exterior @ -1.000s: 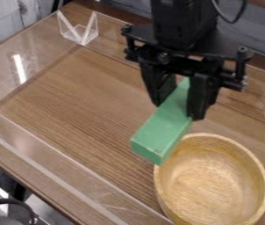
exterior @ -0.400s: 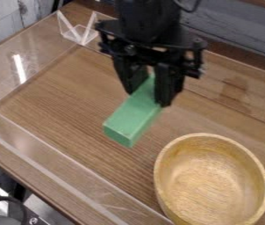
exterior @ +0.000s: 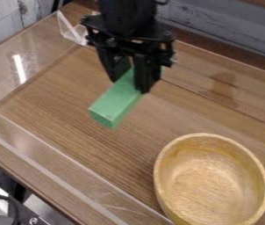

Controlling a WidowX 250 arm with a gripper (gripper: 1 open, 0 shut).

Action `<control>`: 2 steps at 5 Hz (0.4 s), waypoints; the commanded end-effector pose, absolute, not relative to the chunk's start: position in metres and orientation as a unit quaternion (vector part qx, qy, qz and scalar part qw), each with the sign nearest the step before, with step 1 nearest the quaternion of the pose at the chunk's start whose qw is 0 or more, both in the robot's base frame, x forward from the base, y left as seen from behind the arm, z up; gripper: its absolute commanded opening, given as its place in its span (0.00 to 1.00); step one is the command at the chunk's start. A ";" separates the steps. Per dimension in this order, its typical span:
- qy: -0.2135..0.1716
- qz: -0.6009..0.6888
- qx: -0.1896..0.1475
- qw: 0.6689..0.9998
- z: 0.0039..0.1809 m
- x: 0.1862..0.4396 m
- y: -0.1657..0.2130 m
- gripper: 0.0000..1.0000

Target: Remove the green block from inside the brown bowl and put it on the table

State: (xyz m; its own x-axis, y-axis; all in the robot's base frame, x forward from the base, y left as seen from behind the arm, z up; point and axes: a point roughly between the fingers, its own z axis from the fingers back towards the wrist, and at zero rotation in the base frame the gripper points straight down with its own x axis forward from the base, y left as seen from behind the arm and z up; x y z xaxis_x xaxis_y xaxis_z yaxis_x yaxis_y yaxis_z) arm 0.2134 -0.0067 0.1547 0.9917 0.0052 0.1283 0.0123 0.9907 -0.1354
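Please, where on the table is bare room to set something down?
The table looks bare left of the gripper, toward the clear wall, and between the held green block and the brown bowl. It is crowded at the right front, where the bowl sits.

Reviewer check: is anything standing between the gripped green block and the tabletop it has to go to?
Nothing visible: the green block hangs over bare tabletop, with the wooden bowl off to the side.

From my one camera I look steeply down onto the table point(exterior: 70, 119) from above, fairly close in; some of its edges show, but the whole tabletop doesn't fit my view.
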 end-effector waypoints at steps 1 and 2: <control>-0.084 -0.004 -0.060 0.995 0.152 0.228 0.008 0.00; -0.084 -0.001 -0.053 0.995 0.141 0.237 0.016 0.00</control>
